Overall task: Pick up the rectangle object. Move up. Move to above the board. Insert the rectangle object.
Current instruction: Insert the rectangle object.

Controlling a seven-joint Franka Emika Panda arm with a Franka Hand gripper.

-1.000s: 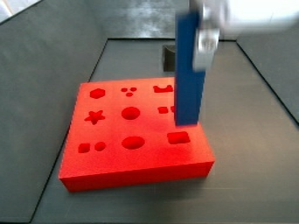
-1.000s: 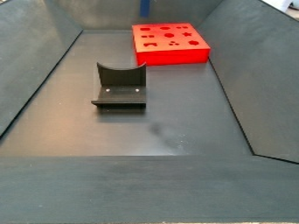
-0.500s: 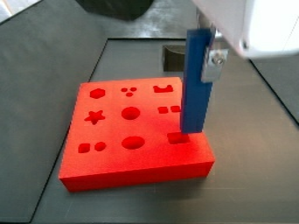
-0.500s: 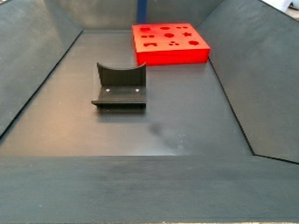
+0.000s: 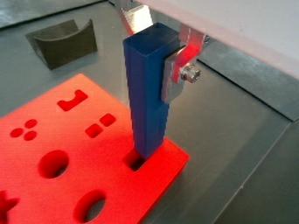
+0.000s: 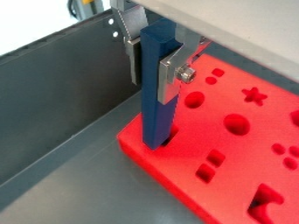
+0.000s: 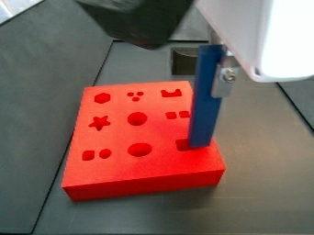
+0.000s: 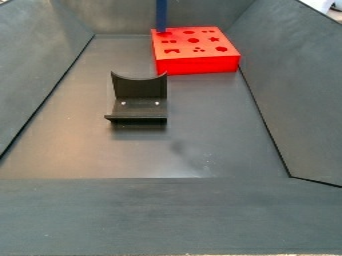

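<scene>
The rectangle object (image 5: 149, 101), a long blue bar, stands upright between my gripper's fingers. My gripper (image 5: 158, 48) is shut on the bar's upper end. The bar's lower end is just beside the rectangular hole at a corner of the red board (image 5: 70, 131). Another wrist view shows the same: gripper (image 6: 152, 59), bar (image 6: 158, 105), board (image 6: 239, 153). In a side view the bar (image 7: 205, 101) partly hides the hole near the board's (image 7: 135, 184) front right corner, with the gripper (image 7: 218, 72) at its top. In the far side view only a strip of the bar (image 8: 160, 14) shows above the board (image 8: 221, 62).
The dark fixture (image 8: 136, 98) stands on the grey floor in the middle of the bin, apart from the board; it also shows in a wrist view (image 5: 61, 44). Sloping grey walls (image 6: 59, 87) enclose the bin, one close beside the board's edge.
The gripper has moved down with the bar. The bar's lower end, which hung just above the board, is now lower, just beside the rectangular hole.
</scene>
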